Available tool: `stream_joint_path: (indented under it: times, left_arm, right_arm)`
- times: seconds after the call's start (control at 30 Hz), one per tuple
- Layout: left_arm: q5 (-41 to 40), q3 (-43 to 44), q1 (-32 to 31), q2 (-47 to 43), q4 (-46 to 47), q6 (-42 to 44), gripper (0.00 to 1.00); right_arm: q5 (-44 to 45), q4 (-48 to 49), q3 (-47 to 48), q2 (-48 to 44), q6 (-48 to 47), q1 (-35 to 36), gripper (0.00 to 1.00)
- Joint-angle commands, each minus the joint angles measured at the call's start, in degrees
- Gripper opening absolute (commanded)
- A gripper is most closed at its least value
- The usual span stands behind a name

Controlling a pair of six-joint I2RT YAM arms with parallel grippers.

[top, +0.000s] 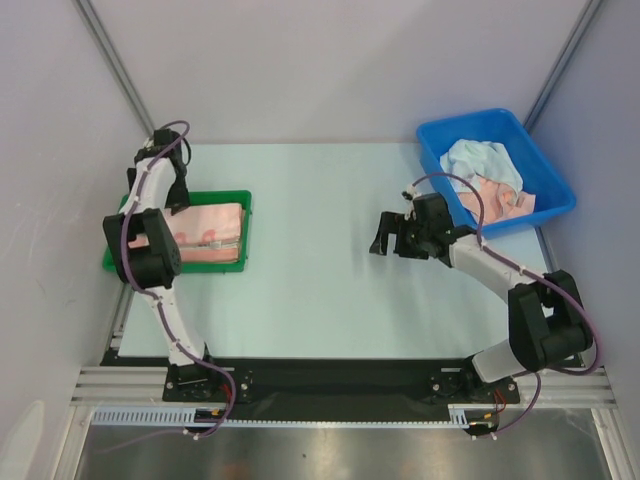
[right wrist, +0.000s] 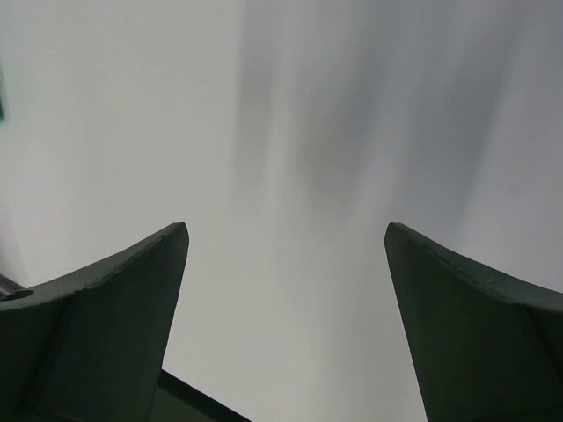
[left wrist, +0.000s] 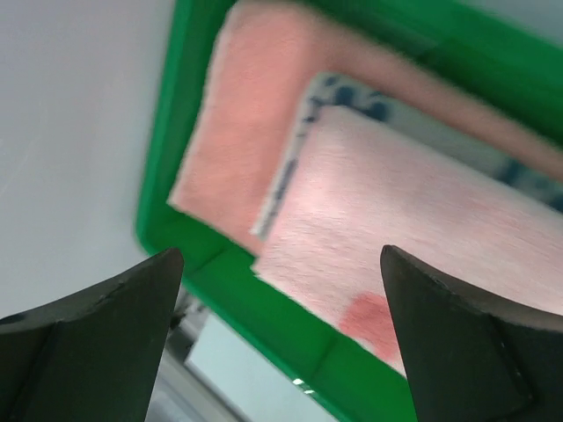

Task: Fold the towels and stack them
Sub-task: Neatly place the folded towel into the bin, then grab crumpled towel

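Observation:
Folded towels lie stacked in the green tray (top: 240, 200): a pale pink one (left wrist: 422, 229) on top, a navy-and-white patterned one (left wrist: 339, 97) under it, a salmon-pink one (left wrist: 255, 132) at the bottom. The stack shows in the top view (top: 210, 235). My left gripper (left wrist: 281, 264) is open and empty, raised above the tray's edge; in the top view it is hidden by its arm. My right gripper (top: 385, 238) is open and empty over bare table (right wrist: 290, 158). Unfolded towels, pale blue-white (top: 480, 165) and pink (top: 505, 200), lie crumpled in the blue bin (top: 440, 135).
The green tray sits at the table's left edge, the blue bin at the far right corner. A metal frame rail (top: 330, 385) runs along the near edge. Grey walls enclose the cell.

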Motion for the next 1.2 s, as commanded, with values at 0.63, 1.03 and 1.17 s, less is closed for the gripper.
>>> stream_joint_path:
  times: [0.63, 1.03, 1.17]
  left_arm:
    - [50.99, -24.07, -31.99, -33.06, 19.43, -3.78, 1.00]
    - [54.77, -23.19, -32.96, -31.05, 19.87, -5.01, 1.00]
    - [55.39, -20.82, -33.75, -31.91, 17.76, -4.58, 1.00]
  right_arm:
    - [17.26, -12.43, 59.91, 38.54, -6.33, -28.64, 0.81]
    - [3.45, -16.04, 82.35, 58.35, -9.50, -31.54, 0.11]
    - [3.54, -16.03, 85.85, 51.59, -9.67, -32.68, 0.01]
